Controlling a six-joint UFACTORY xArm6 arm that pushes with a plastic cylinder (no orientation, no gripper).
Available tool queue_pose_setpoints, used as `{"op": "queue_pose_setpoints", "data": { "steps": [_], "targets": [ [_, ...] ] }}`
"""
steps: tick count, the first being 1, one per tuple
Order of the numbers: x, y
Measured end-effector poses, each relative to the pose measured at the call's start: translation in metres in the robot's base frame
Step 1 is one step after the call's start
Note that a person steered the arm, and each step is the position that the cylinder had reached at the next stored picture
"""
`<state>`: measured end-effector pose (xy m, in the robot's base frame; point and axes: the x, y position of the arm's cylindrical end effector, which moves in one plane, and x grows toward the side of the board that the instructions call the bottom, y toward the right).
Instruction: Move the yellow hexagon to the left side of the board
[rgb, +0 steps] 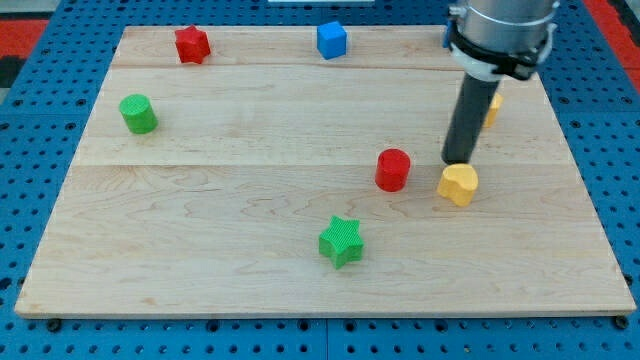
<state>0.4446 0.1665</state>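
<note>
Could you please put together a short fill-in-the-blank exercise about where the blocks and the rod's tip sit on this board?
1. My tip sits just above the ____ block at the view's right.
2. The red cylinder lies to the view's ____ of that block.
3. The green star is nearer the view's ____ edge than the blue cube.

Missing words: yellow; left; bottom

My tip (460, 160) stands just above the heart (458, 184), touching or nearly so. A cylinder (393, 169) lies just left of it. A star (341, 241) sits lower left.
</note>
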Motion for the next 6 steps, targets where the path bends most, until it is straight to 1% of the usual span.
{"op": "queue_pose_setpoints", "data": {
  "steps": [1,2,3,4,5,6],
  "targets": [
    [-0.019,0.039],
    [-0.044,0.113],
    [-0.077,0.115],
    [-0.084,0.050],
    [-0.070,-0.069],
    [-0.036,-0.022]
  ]
}}
